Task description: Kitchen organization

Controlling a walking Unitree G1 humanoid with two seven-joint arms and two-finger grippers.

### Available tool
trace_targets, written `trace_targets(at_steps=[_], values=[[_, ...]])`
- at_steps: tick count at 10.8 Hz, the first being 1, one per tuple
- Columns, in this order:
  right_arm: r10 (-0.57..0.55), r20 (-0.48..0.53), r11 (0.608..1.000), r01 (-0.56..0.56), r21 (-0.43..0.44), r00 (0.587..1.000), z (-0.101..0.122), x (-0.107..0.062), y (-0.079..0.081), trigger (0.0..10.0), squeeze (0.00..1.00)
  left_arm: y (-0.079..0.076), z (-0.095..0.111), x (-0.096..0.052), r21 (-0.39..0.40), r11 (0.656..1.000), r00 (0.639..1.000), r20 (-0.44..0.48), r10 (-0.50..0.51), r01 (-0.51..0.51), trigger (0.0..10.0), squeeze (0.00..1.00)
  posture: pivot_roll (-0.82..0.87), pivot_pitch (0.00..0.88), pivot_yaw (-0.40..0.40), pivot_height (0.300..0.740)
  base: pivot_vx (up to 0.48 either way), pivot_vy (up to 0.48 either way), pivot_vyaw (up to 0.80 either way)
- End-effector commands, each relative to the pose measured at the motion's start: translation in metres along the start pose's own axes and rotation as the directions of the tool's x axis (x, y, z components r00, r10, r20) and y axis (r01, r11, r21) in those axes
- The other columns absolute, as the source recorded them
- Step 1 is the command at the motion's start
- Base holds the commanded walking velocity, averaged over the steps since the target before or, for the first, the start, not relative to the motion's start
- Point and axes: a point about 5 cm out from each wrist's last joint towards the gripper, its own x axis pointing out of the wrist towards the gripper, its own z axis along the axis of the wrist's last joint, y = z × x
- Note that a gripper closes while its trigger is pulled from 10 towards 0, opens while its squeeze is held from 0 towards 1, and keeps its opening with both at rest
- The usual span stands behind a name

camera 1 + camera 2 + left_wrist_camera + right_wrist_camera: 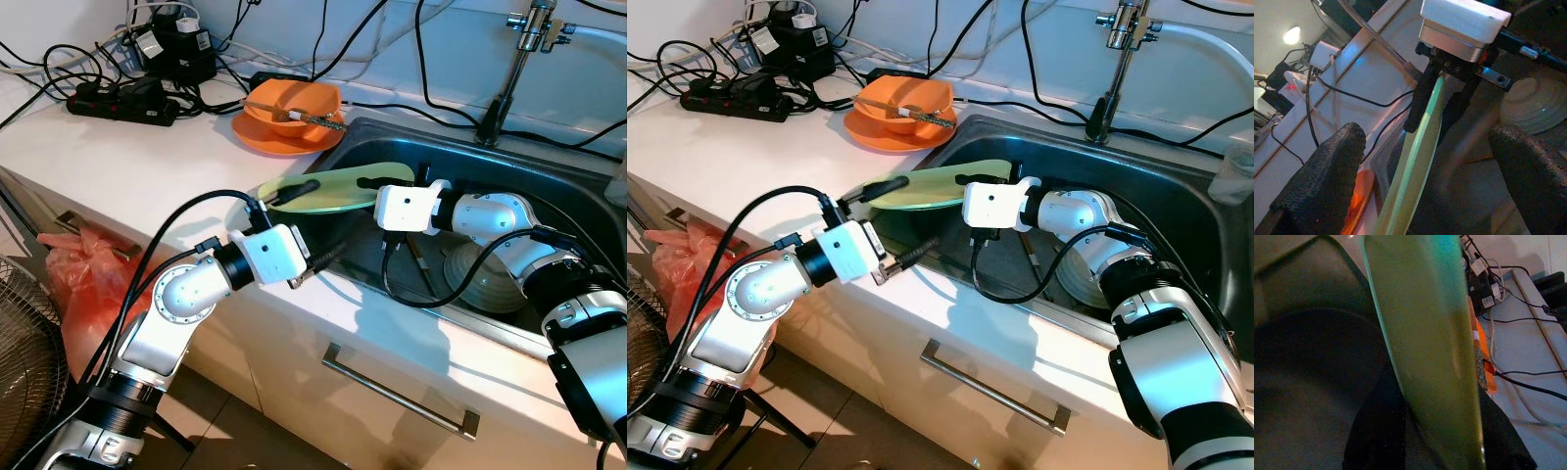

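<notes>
A pale green plate (333,189) hangs nearly level over the left end of the steel sink (558,186). My right gripper (367,191) is shut on its rim from the sink side; the right wrist view looks along the green plate (1425,347) between its fingers. My left gripper (328,217) is open at the plate's near edge, with one finger (294,188) above the plate and the other (328,257) below it. In the left wrist view the green plate's edge (1422,156) runs between the two spread pads (1327,181).
An upturned whitish bowl (485,279) and a utensil (421,259) lie in the sink. An orange bowl on an orange plate (292,106) stands on the counter beside it. Behind are a power strip (122,101), cables and the tap (509,78). An orange bag (88,284) and a fan (24,352) are below the counter.
</notes>
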Motion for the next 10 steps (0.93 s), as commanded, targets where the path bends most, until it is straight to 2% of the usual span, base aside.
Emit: trace_targets(at_steps=[1,7,9,10], values=[[-0.041,0.013,0.999,0.041,0.001,0.999,0.003,-0.001,-0.01,0.0,0.0,0.007,0.007,0.001,0.029,0.999,0.999,0.026,0.019,-0.02,10.0,1.0,0.01,0.0,0.009,0.74,0.0,0.0,0.0],[-0.039,0.013,0.999,0.039,0.0,0.999,0.003,0.0,-0.011,0.0,0.0,0.009,0.008,0.002,0.036,0.999,0.999,0.037,0.034,-0.035,10.0,1.0,0.01,0.0,0.009,0.74,0.0,0.0,0.0],[-0.04,0.009,0.999,0.04,-0.003,0.999,0.002,-0.001,-0.011,10.0,0.0,0.015,0.013,0.002,0.046,0.995,0.995,0.066,0.081,-0.084,10.0,1.0,0.01,0.0,0.008,0.74,0.0,0.0,0.0],[-0.048,0.006,0.999,0.048,0.0,0.999,0.001,-0.002,-0.01,10.0,0.0,0.026,0.02,0.003,0.049,0.983,0.979,0.103,0.174,-0.179,10.0,0.0,0.01,0.0,0.007,0.74,0.0,0.0,0.0]])
